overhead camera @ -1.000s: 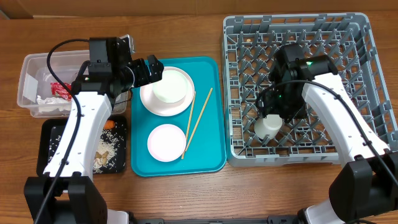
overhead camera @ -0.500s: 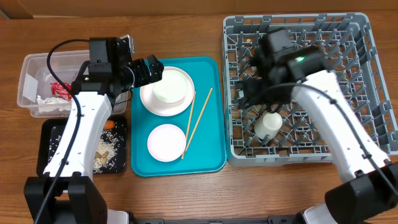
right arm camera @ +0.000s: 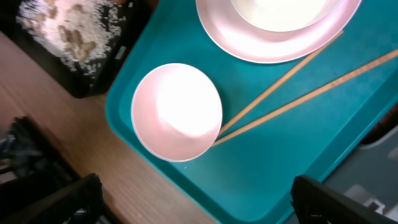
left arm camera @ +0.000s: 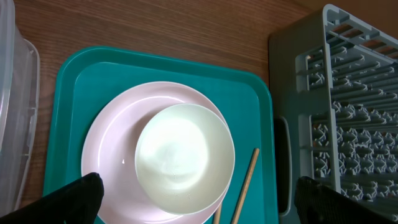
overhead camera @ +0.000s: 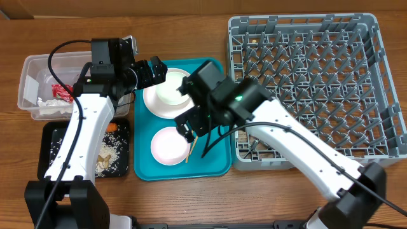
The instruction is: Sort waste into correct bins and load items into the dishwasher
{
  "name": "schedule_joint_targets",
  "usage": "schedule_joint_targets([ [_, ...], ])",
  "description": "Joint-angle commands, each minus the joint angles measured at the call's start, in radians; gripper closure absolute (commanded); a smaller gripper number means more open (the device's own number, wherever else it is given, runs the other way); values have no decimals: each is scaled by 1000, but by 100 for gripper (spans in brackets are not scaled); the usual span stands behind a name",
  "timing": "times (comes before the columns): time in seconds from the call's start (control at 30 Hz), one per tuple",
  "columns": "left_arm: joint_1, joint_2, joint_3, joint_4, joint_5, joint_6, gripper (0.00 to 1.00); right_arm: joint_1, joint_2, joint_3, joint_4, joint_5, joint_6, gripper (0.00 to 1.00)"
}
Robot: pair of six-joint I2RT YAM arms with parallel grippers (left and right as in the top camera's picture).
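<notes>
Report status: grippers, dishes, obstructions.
Left gripper open, empty, over white round plate carrying white bowl. Right gripper open, empty, near small white bowl, thin wooden chopsticks. Nothing blocking.

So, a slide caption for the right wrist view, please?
Open right gripper above teal tray holding white bowl, chopsticks, plate.

left arm (overhead camera: 82, 127): my white-and-black limb, elbow bent, wrist turned rightward | left gripper (overhead camera: 158, 72): black fingers spread wide, empty | right arm (overhead camera: 286, 137): stretched leftward | right gripper (overhead camera: 197, 135): facing down, fingers wide, empty
</notes>
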Motion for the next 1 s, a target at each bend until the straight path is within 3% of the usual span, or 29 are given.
schedule_joint_targets([
  [0.0, 0, -2, 24, 3, -7, -2, 0, 28, 55, -5, 24, 61, -3, 0],
  [0.57, -1, -2, 24, 3, -2, -3, 0, 32, 87, -4, 27, 61, -3, 9],
  [0.73, -5, 2, 23, -177, 162, 1, 0, 9, 43, 25, -16, 75, -3, 13],
  [0.97, -7, 2, 23, -305, -16, 2, 0, -99, -119, 51, -58, 140, -3, 11],
])
